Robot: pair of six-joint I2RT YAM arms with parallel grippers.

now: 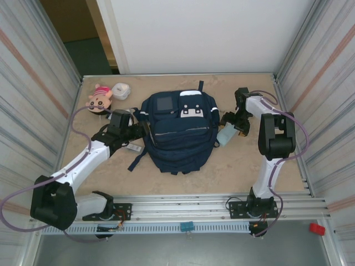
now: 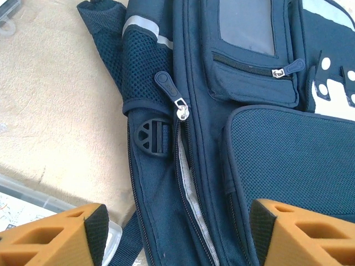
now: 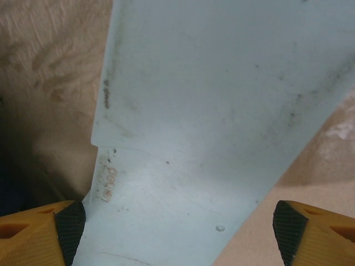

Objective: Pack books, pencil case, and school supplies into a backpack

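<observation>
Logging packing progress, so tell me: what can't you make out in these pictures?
- Inside the navy blue fabric backpack: top view, closed fabric hides it; left wrist view, the zip gap is too narrow.
- Pale blue pad: right wrist view, frame edges cut its outline; top view, the right gripper overlaps it.

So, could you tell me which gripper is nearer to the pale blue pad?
Right. The right gripper is over the pale blue pad, jaws open; the left gripper is across the backpack, by its side zipper.
</observation>
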